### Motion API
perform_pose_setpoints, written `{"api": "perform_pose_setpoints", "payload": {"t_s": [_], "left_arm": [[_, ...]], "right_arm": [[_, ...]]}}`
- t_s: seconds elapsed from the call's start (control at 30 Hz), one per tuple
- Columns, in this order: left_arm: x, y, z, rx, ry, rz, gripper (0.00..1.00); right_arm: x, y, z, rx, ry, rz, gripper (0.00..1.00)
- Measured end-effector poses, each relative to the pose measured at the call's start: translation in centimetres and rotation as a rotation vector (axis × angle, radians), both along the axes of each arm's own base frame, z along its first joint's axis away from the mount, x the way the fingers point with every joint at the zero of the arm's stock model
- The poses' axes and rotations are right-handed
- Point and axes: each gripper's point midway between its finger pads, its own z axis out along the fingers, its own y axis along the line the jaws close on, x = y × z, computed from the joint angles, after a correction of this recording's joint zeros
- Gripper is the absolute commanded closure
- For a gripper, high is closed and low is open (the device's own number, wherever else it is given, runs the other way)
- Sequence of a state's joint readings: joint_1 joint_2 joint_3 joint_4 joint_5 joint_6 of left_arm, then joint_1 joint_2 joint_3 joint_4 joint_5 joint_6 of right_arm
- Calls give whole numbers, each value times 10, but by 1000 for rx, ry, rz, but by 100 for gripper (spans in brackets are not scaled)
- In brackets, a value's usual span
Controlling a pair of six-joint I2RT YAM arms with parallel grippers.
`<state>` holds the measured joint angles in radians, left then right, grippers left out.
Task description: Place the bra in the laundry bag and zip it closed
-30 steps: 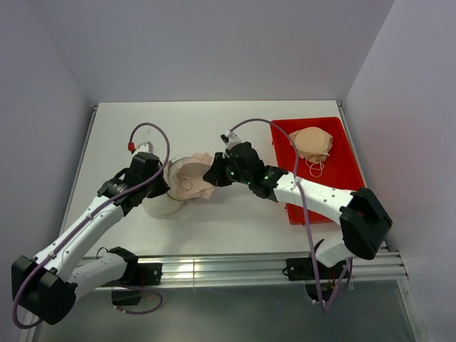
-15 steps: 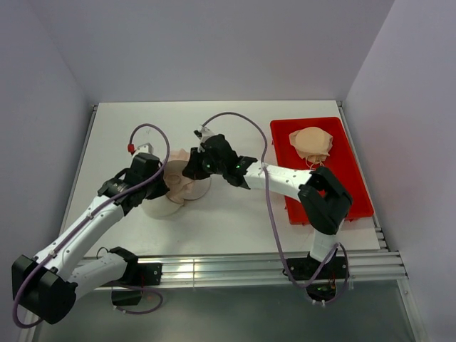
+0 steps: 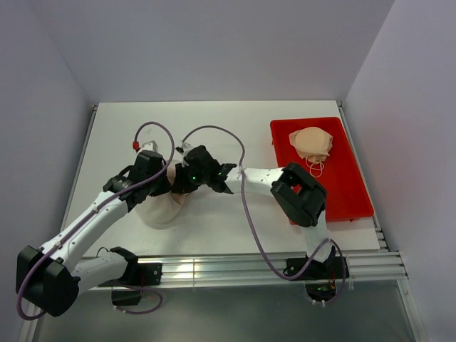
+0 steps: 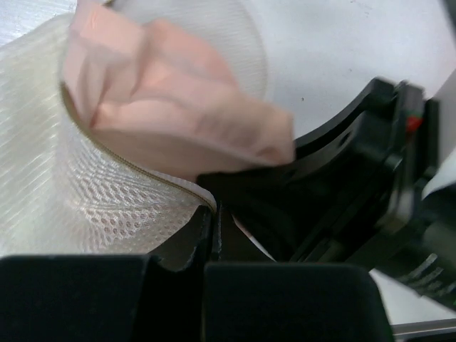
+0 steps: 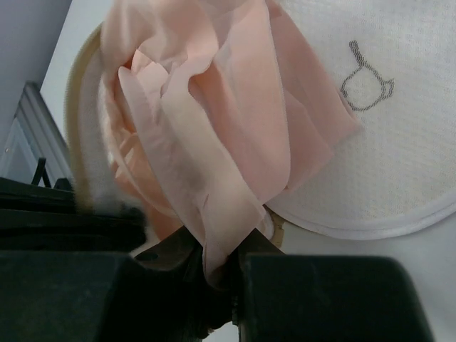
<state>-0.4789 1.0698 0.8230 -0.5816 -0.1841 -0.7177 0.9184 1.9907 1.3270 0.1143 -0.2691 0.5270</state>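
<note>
- The left pincer (image 4: 211, 231) is clamped on the zip rim of the laundry bag (image 4: 78, 206), seemingly so that its mouth is held open and steady on the table (image 3: 235, 231).
- The bra (image 5: 214, 121) is bunched at that opening, draped partly over the rim and not fully inside.
- The right pincer (image 5: 217, 265) is closed on a fold of the bra, evidently so that it can be pushed in.
- 1 darker bra (image 3: 311, 142) is seen in the red tray (image 3: 353, 196), well apart.

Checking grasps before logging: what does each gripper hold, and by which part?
Right gripper: the bra, pinched by a fold of fabric. Left gripper: the laundry bag, pinched at the rim of its opening.
</note>
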Motion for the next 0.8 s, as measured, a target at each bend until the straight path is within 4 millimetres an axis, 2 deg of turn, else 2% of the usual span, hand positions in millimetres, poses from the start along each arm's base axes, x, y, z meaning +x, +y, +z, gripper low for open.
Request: {"api": "perform_pose_setpoints", "payload": {"t_s": [0.13, 0.2, 0.43, 0.53, 0.63, 0.7, 0.8], "left_arm": [[3, -2, -4, 2, 7, -2, 100], [3, -2, -6, 7, 13, -4, 100], [7, -8, -7, -13, 13, -24, 100], [6, -12, -5, -28, 9, -46, 100], [4, -23, 2, -58, -12, -88, 100], [1, -38, 10, -69, -25, -138, 100], [-1, -73, 34, -88, -71, -235, 100]], "right_arm": [[-16, 18, -2, 9, 5, 77, 100], [-17, 24, -3, 14, 2, 95, 100], [-21, 33, -32, 10, 72, 134, 100], [-23, 30, -35, 13, 99, 120, 100], [-21, 18, -31, 13, 104, 81, 100], [-19, 2, -23, 3, 108, 42, 100], [-12, -32, 5, -5, 87, -39, 100]]}}
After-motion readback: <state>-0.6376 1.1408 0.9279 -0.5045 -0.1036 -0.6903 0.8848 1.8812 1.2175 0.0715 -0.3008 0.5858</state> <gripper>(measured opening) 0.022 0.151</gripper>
